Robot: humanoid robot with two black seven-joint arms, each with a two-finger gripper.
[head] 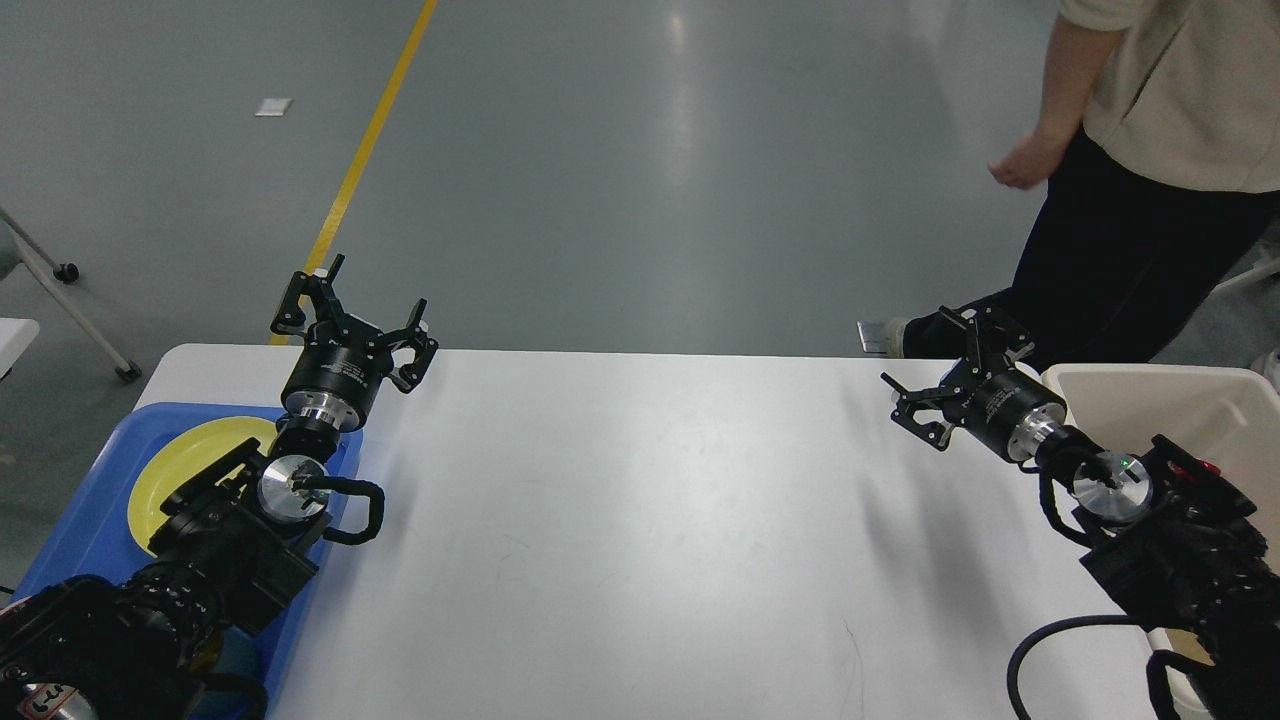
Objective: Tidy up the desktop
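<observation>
The desktop (640, 520) fills the near and middle part of the head view, a large white matte tabletop with rounded far corners. Its central surface is bare apart from faint scuff marks.

Left gripper (352, 318): held above the far left corner of the desktop, pointing away from the robot. Its fingers are spread wide and grasp nothing. The left arm runs back toward the near left corner, passing over a blue tray (90, 520) that lies on the left end of the desktop. A yellow plate (185, 465) lies in the tray, partly hidden by the arm.

Right gripper (945, 375): held above the far right part of the desktop, pointing to the far left. Its fingers are spread wide and empty. The right arm runs back toward the near right corner.

A beige bin (1200, 400) stands just beside the right edge of the desktop; the right arm hides most of its interior, and its contents cannot be made out.

A person (1150, 150) in a light top and dark trousers stands on the grey floor beyond the far right corner. A yellow line (370, 140) crosses the floor at the far left.
</observation>
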